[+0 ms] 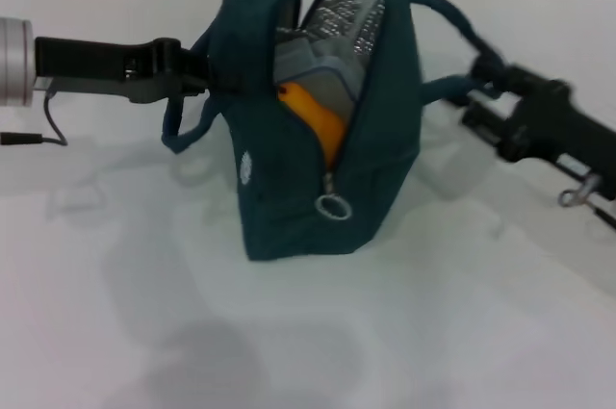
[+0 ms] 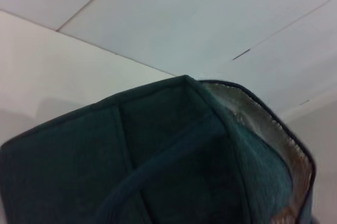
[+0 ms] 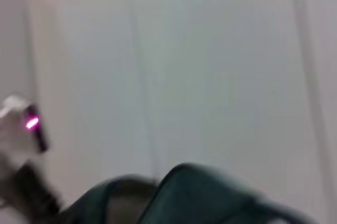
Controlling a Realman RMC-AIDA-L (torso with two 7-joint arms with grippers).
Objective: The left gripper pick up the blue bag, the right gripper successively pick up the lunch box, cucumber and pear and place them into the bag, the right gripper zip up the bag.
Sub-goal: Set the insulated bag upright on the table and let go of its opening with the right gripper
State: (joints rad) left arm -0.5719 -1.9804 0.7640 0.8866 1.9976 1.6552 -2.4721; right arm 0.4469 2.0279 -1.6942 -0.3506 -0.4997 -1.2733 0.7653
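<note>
The left hand [image 1: 200, 77] reaches level from nine o'clock, pinching the bag [image 1: 318, 188]; the right hand [image 1: 481, 77], from three o'clock, grip unclear.

Place: looked like a robot lab or test bench, not a home.
Surface: a plain white table [image 1: 308, 332] filled the head view.
Backdrop: pale flat wall panels [image 2: 210, 18] with thin seams.
Equipment: a black cable [image 1: 38, 130] hung from the robot's left arm.

A white table [image 1: 318, 332] carries the upright blue bag [image 1: 375, 188] alone.
</note>
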